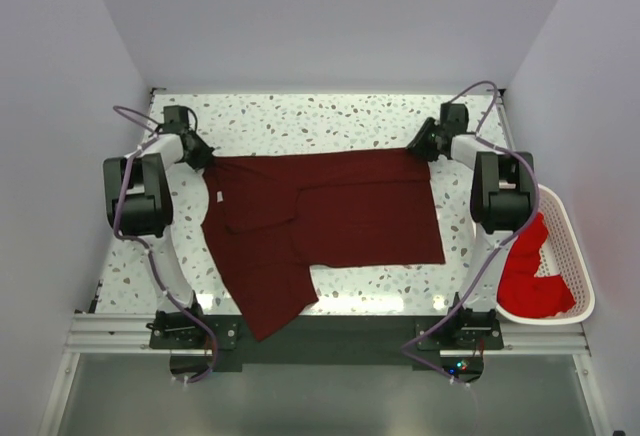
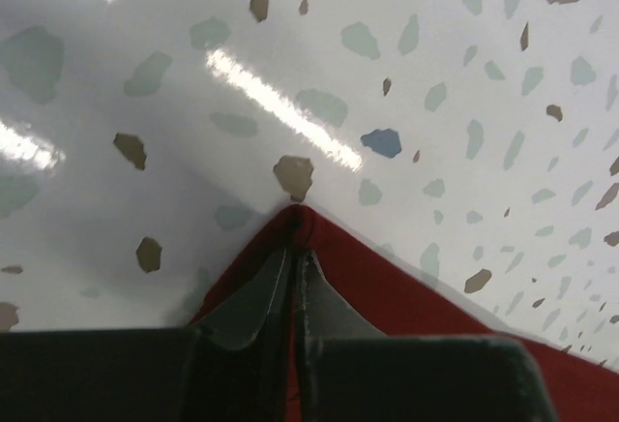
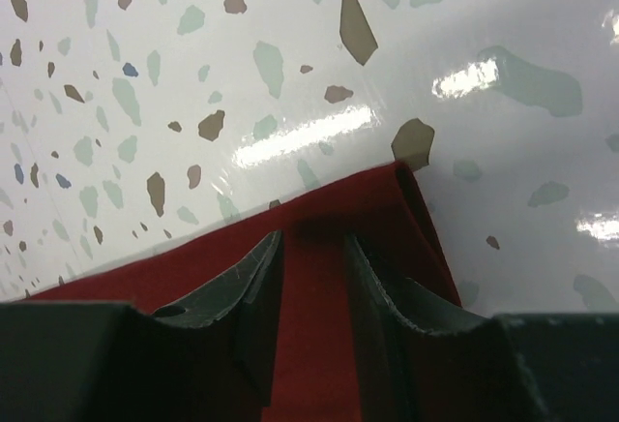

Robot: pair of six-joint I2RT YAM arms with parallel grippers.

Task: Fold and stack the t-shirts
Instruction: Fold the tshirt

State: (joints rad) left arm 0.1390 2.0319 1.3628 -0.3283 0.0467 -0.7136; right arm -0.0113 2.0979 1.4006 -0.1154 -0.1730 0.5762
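as i look down on the speckled table (image 1: pixel 330 121), the dark maroon t-shirt (image 1: pixel 340 216) lies spread across the middle of it, with its long side going from left to right. a part of it on the right is folded over itself, so there the cloth is double. one tail of the shirt goes toward the near edge, between the two arm bases, and reaches over the dark strip there. a small white label (image 1: pixel 219 196) shows near the left side of the shirt.

the left gripper (image 1: pixel 205 159) is at the far left corner of the shirt. from its wrist camera, its fingers (image 2: pixel 256 296) are pressed together with only a thin line of maroon cloth between them, so they pinch that corner, and the cloth rises to a small peak at the tips.

the right gripper (image 1: pixel 420 148) is at the far right corner. its fingers (image 3: pixel 247 282) stand apart, both over the cloth just inside its edge, with flat maroon cloth showing in the gap; i do not see them squeezing it.

to the right of the table stands a white mesh basket (image 1: pixel 570 246), and a brighter red t-shirt (image 1: pixel 530 276) lies crumpled inside it, well apart from the maroon one
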